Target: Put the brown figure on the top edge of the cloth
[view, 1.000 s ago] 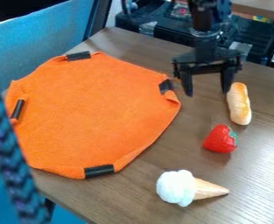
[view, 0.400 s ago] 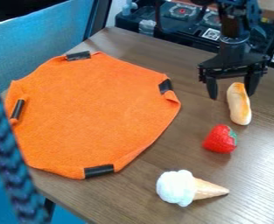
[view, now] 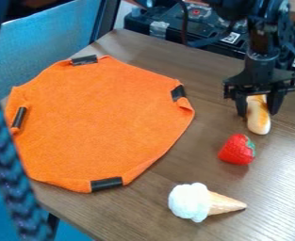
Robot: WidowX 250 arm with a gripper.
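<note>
- As the arm drops in from the upper right, the gripper [view: 258, 113] is parted around the brown figure [view: 258, 117], with 1 jaw on either side of its upper part!
- And is that contact? Cannot tell from this angle.
- The figure, golden-brown and cream and shaped like a bread loaf, lies on the wooden table [view: 275, 183], right of the cloth [view: 105, 127] and apart from it.
- Big orange spread on the left, that cloth, with 4 black strips around its border: top, right, left and bottom.
- Just below the figure, a red strawberry [view: 236, 149] with a green cap.
- Lower down, an ice cream cone [view: 190, 202] on its side, white scoop left, tip right.
- Behind the table at upper left, a blue panel [view: 49, 42]; down the left side, a dark braided band [view: 8, 160].
</note>
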